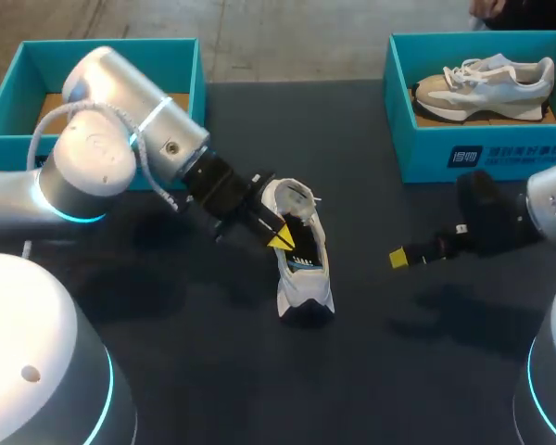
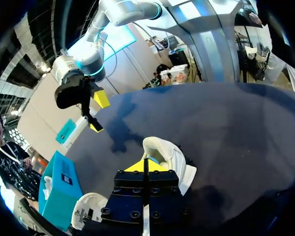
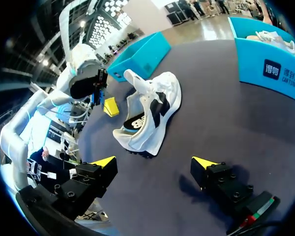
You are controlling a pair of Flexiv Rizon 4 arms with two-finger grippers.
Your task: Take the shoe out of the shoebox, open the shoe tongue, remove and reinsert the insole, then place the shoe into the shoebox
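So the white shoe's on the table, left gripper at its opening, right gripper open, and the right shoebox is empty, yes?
Not empty: the head view shows a second shoe lying in the right shoebox. The rest holds: the white shoe is on the table, left gripper at its opening, right gripper open.

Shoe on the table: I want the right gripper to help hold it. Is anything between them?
Nothing visible. Only bare table lies between the right gripper and the shoe; the left gripper is at the shoe's far side.
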